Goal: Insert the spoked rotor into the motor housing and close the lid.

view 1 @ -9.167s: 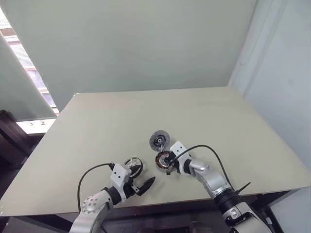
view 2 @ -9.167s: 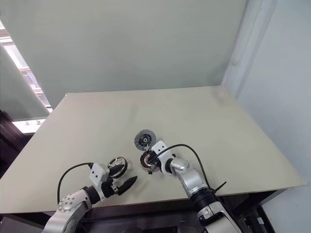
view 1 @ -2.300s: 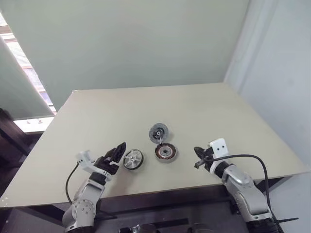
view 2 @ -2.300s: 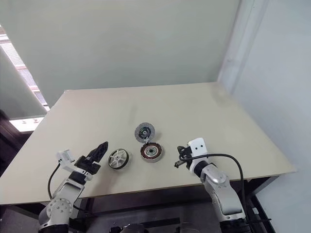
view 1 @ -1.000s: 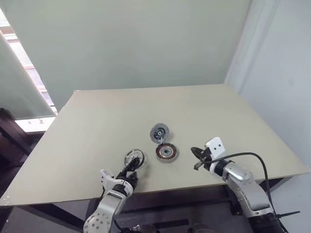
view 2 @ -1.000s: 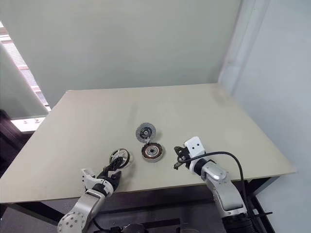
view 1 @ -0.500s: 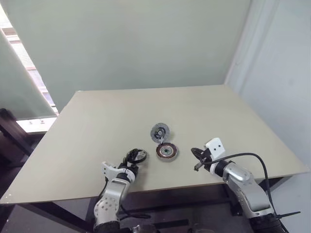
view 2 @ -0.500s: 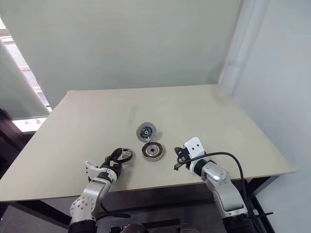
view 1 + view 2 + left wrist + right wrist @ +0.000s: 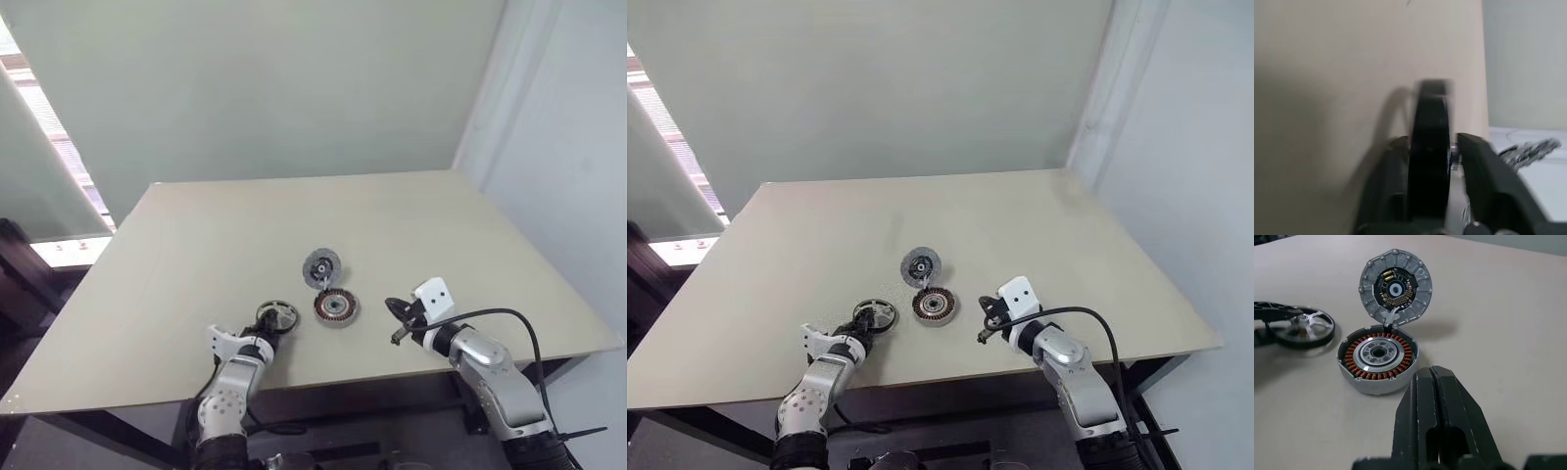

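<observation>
The spoked rotor (image 9: 277, 313) is held a little above the table just left of the motor housing (image 9: 335, 306). My left gripper (image 9: 265, 327) reaches it from the near side and is shut on its rim. In the left wrist view the rotor's dark rim (image 9: 1429, 147) stands edge-on between the two fingers (image 9: 1484, 181). The housing (image 9: 1378, 355) lies open with its copper windings up. Just behind it the lid (image 9: 1396, 286) stands tilted, inner face showing. My right gripper (image 9: 1431, 373) is shut and empty, hovering a short way right of the housing.
The beige table (image 9: 441, 245) stretches far back and to both sides of the parts. Its front edge runs just on the near side of my grippers. A black cable (image 9: 490, 315) loops over my right wrist.
My left gripper has moved forward onto the rotor and closed on its rim. The right arm has moved right, away from the housing.
</observation>
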Motion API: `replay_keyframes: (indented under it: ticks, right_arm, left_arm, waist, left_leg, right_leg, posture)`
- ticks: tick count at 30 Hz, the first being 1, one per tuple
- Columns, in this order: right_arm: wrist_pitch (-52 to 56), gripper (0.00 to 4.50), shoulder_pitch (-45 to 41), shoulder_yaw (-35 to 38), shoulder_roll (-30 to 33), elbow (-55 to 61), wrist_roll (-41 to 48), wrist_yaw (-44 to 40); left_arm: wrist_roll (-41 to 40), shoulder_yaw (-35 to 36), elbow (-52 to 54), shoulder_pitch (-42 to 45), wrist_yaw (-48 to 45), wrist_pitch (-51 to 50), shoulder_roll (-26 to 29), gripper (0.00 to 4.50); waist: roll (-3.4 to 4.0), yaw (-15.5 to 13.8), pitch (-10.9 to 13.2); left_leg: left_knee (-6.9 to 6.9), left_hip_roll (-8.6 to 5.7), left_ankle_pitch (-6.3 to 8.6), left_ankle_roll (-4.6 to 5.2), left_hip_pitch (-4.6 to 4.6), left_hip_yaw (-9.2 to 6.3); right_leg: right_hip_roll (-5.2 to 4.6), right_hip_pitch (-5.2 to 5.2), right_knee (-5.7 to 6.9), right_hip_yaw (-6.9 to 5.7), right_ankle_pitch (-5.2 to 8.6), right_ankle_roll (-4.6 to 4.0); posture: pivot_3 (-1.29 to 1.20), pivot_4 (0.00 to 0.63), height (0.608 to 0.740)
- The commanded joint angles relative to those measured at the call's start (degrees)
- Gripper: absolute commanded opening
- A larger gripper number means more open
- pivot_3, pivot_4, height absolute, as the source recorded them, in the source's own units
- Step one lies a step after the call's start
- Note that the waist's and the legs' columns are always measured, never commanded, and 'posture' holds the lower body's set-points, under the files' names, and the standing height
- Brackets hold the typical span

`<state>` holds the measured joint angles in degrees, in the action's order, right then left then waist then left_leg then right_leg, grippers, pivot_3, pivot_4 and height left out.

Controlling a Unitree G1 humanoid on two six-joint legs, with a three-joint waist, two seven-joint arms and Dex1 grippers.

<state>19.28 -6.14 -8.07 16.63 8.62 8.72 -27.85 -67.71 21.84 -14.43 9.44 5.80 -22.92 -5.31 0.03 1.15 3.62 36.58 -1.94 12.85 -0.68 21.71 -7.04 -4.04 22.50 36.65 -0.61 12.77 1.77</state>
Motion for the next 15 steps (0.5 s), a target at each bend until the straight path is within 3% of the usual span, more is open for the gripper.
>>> replay_keyframes:
  ticks: [1, 8, 15]
  right_arm:
    - [-0.69, 0.00, -0.65, 0.40, 0.12, 2.99, -0.15, 0.27]
    - [-0.95, 0.00, -0.39, 0.35, -0.01, 2.81, -0.20, 0.49]
    - [-1.26, 0.00, -0.11, 0.51, -0.05, 2.34, -0.48, 0.50]
  left_arm:
    - [0.83, -0.14, -0.67, 0.33, 0.14, -0.59, -4.11, 0.33]
    - [-0.19, -0.92, 2.60, -1.09, -3.10, -3.97, -3.26, 0.34]
    - [-6.74, -1.58, 9.85, -3.52, -8.17, -12.68, -2.21, 0.34]
  waist:
    - [0.01, -0.25, -0.01]
    - [-0.02, -0.73, 0.01]
    - [-0.10, -0.72, 0.07]
  left_leg:
    - [-0.07, -0.04, 0.00, 0.02, 0.00, 0.00]
    - [-0.29, -0.05, -0.10, 0.21, 0.00, 0.00]
    - [-0.28, -0.04, 0.02, 0.02, 0.08, 0.00]
  right_leg:
    - [-0.01, 0.02, 0.00, 0.02, -0.01, 0.01]
    - [0.01, 0.11, -0.03, 0.04, 0.00, 0.00]
    - [0.00, 0.17, -0.10, 0.05, 0.00, 0.01]
  posture:
    - [0.00, 0.000, 0.740]
    - [0.00, 0.000, 0.740]
    - [0.00, 0.000, 0.740]
